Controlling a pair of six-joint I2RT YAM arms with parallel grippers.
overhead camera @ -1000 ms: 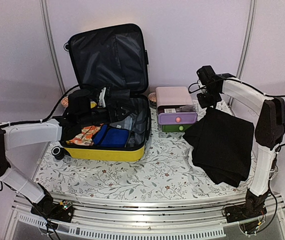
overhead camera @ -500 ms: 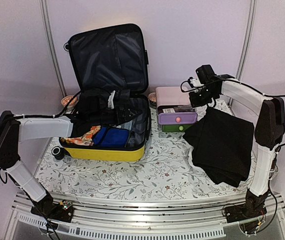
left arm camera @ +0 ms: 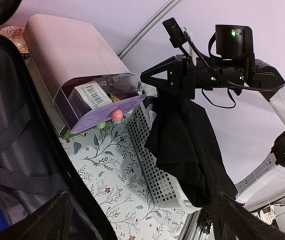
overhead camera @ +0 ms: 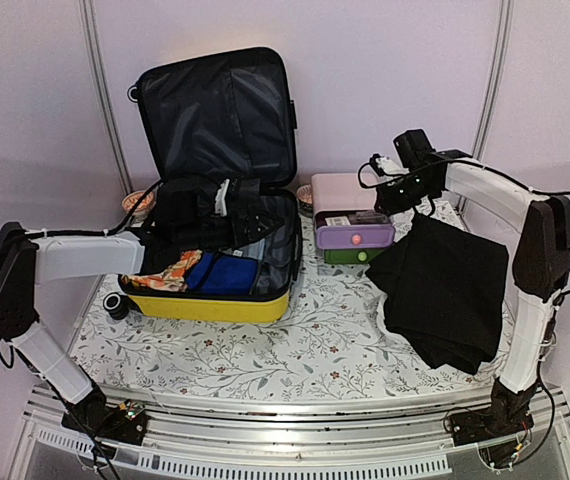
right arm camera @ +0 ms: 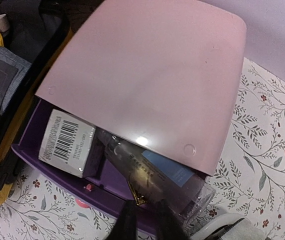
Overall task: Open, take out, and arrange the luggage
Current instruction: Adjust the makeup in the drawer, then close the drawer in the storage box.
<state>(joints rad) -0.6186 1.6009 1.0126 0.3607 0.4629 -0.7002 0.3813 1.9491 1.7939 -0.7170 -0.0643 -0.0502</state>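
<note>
The yellow luggage point(overhead camera: 210, 305) lies open at the left, its black-lined lid point(overhead camera: 220, 110) standing upright. Inside lie a blue cloth point(overhead camera: 223, 275) and an orange flowered cloth point(overhead camera: 170, 270). My left gripper point(overhead camera: 240, 215) hovers over the right half of the case, open and empty; in its wrist view point(left arm camera: 150, 220) the fingers stand wide apart beside the black lining point(left arm camera: 12, 150). My right gripper point(overhead camera: 385, 190) is above the pink drawer box point(overhead camera: 350, 195). In its wrist view point(right arm camera: 145, 220) the fingers are nearly together, holding nothing, over the open purple drawer point(right arm camera: 82, 185).
The drawer holds a clear bottle point(right arm camera: 152, 170) and a barcoded carton point(right arm camera: 65, 142). A black cloth point(overhead camera: 445, 285) is draped over the white mesh basket point(left arm camera: 157, 165) at the right. A small black round object point(overhead camera: 115, 305) sits left of the case.
My right gripper has moved left, from above the black cloth to above the pink drawer box. My left arm has shifted slightly right over the open case.
</note>
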